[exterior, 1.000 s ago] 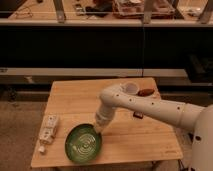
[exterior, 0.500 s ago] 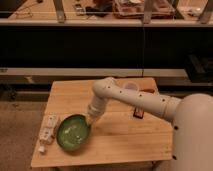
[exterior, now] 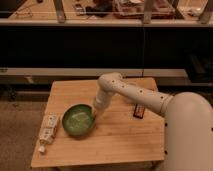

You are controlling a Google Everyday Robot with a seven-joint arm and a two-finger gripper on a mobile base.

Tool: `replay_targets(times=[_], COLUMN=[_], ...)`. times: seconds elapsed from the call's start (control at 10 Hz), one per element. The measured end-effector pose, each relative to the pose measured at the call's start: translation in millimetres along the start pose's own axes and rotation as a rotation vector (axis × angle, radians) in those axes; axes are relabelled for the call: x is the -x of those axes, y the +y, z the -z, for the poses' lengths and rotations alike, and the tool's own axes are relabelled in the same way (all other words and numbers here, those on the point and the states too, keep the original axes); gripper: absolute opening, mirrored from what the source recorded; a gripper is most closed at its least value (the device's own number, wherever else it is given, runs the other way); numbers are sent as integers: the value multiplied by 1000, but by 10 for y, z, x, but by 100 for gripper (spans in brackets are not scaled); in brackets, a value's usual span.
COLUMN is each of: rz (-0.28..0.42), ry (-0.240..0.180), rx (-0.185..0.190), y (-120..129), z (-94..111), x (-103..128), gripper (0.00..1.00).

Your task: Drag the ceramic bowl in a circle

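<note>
The ceramic bowl [exterior: 77,120], round, shallow and glossy green with a paler inside, sits on the left half of the wooden table [exterior: 120,140]. My gripper [exterior: 94,112] reaches down from the white arm [exterior: 135,95] and meets the bowl's right rim. The arm comes in from the lower right and crosses the middle of the table. The small white cup does not show.
A white packet [exterior: 48,128] lies near the table's left edge, just left of the bowl, with a small white piece [exterior: 42,149] below it. A dark flat object [exterior: 138,111] lies right of the gripper. Dark shelving stands behind the table.
The bowl has slid left and then toward the back of the table, carried along by the gripper. The gripper has moved left and then toward the back.
</note>
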Motion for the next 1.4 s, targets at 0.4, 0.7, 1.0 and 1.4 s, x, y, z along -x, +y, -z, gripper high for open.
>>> replay_targets(times=[0.4,0.7,1.0,1.4], rz=[-112,-147,-90,83], ry=[33,37,55,26], rx=[75,159,196,222], y=[828,1490,1811,1839], z=[263,445,698,786], x=[-19,142,369,844], gripper=[0,0,0,0])
